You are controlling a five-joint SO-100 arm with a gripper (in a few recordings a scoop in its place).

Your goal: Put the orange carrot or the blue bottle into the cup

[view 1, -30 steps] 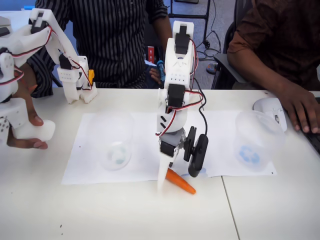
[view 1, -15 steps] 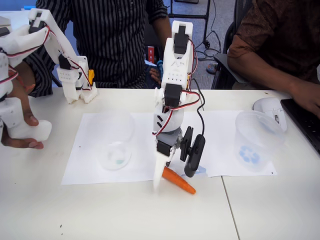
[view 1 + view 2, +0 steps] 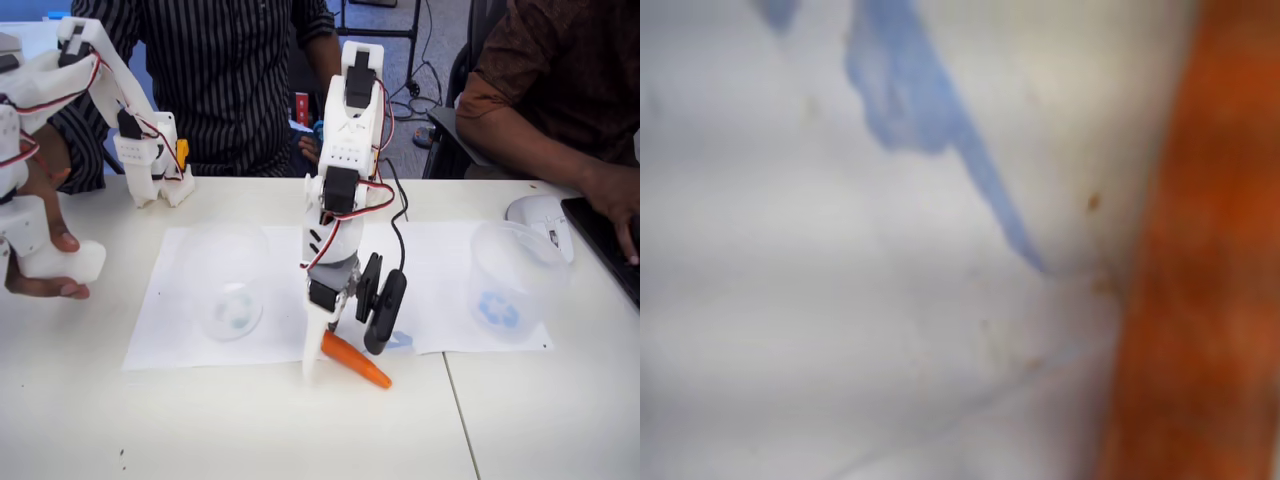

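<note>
The orange carrot lies on the table at the front edge of the paper, its pointed tip toward the front right. My gripper points straight down at the carrot's blunt end and looks shut on it, with the white finger on the carrot's left. The tip still rests on the table. In the wrist view the carrot is a blurred orange band along the right edge. The cup, clear with a pale teal blotch at its base, stands on the paper to the left of my arm.
A second clear cup with a blue recycling symbol stands on the right sheet. A white mouse and a keyboard are at the right edge under a person's hand. Two people sit behind the table.
My arm has leaned slightly left and the carrot's blunt end has shifted left with the gripper, while its tip has stayed in place. The person's hand at the right has moved off the mouse.
</note>
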